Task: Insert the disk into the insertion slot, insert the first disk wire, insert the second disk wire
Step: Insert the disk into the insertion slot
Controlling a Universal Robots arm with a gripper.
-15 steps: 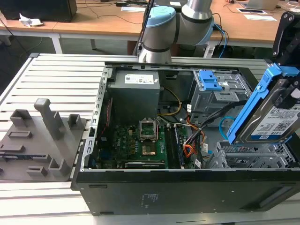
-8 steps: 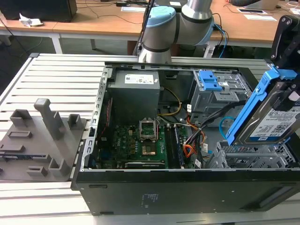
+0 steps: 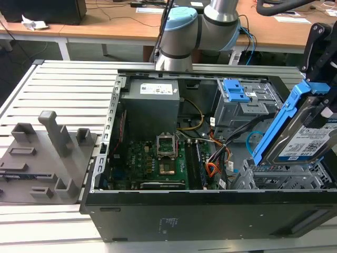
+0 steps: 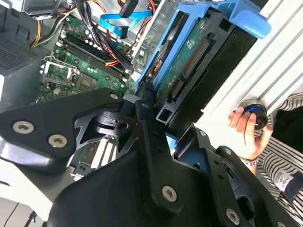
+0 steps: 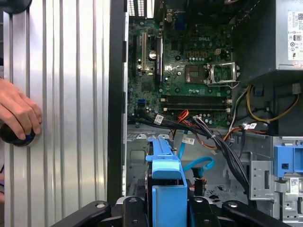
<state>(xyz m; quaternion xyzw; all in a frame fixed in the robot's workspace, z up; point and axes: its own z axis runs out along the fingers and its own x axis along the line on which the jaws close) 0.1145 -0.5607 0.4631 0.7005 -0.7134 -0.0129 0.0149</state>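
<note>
**Drive held above its bay**

The gripper [image 5: 168, 208] is clamped on the disk [image 3: 306, 141], holding it tilted in its blue carrier just above the insertion slot [image 3: 279, 180] at the exterior view's right of the open computer case [image 3: 158, 219]. The arm's grey-and-blue joint [image 3: 179, 31] stands beyond the case. A person's hand [image 5: 19, 116] rests on a dark knob [image 5: 14, 137] on the slatted table [image 3: 63, 89].

A ribbed aluminium table [image 3: 63, 84] spans the exterior view, bearing an open black computer case [image 3: 210, 216] from centre to lower right and a grey fixture plate [image 3: 31, 163] at lower left, while in the first wrist view a hand [image 5: 19, 111] rests on its slats over a small dark round object [image 5: 14, 137].
</note>
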